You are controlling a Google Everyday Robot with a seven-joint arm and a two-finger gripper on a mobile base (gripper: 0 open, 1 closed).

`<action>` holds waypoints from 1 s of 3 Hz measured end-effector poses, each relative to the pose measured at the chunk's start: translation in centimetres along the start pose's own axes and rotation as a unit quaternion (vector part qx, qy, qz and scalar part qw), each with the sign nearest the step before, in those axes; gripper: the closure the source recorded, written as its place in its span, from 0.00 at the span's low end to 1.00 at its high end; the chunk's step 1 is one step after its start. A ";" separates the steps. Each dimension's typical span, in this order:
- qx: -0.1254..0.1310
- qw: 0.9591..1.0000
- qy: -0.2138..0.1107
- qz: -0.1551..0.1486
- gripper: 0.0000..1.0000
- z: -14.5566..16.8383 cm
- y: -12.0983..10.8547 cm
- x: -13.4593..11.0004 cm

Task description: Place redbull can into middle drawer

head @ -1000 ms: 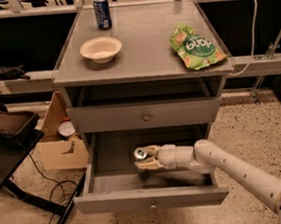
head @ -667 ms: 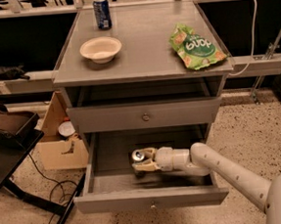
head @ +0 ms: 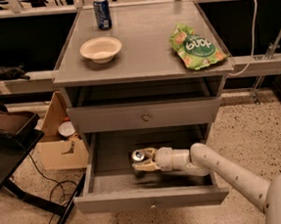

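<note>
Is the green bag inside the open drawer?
No, the green bag lies on the cabinet top; the gripper is releasing the redbull can in the middle drawer.

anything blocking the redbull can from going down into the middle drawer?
Nothing visible does. The gripper is releasing the redbull can inside the open middle drawer, jaws opening. Whether the can touches the drawer floor, I cannot tell.

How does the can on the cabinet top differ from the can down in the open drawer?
The blue can stands free at the far edge of the cabinet top; the redbull can is inside the open middle drawer, being released by the gripper. The blue can shows its whole side; the redbull can shows mostly its silver top. Both are drink cans.
</note>
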State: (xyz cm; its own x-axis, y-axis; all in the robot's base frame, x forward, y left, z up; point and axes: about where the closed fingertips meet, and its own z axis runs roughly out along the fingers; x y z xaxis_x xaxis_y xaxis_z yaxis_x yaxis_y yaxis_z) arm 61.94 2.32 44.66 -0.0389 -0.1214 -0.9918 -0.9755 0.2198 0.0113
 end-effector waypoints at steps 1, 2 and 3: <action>0.000 1.000 0.000 0.000 0.39 0.0 0.0 0.0; 0.000 1.000 0.000 0.000 0.16 0.0 0.0 0.0; 0.000 1.000 0.000 0.000 0.00 0.0 0.0 0.0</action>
State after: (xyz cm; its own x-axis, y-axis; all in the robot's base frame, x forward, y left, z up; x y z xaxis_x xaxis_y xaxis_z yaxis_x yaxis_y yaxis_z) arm 61.94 2.33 44.66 -0.0389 -0.1213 -0.9919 -0.9755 0.2196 0.0114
